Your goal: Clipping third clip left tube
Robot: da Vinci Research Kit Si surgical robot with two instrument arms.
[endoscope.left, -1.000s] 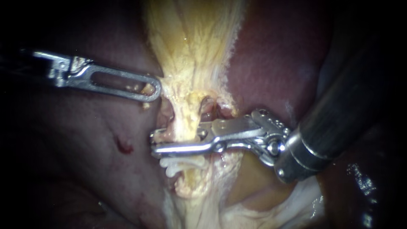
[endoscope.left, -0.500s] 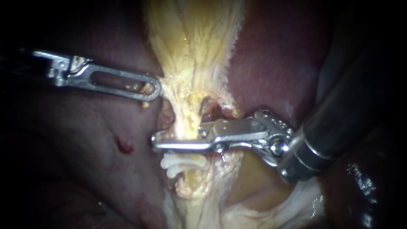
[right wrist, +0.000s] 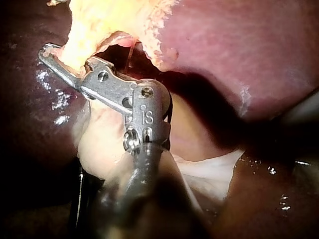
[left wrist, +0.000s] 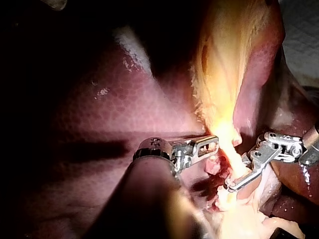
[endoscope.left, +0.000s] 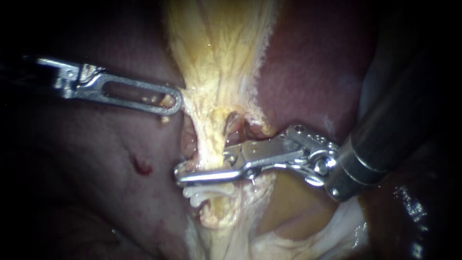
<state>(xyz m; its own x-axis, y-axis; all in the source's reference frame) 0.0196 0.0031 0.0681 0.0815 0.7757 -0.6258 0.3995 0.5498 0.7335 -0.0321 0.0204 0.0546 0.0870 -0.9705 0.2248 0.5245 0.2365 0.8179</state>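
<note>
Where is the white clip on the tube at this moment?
In the endoscope view the white clip sits on the yellowish tube, low in the centre. It is directly below the right instrument, whose jaws are closed around the same tube.

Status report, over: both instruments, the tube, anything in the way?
Left instrument shut on yellow tissue, holding it aside. Right instrument jaws shut across the tube, just above the white clips. No obstruction seen.
</note>
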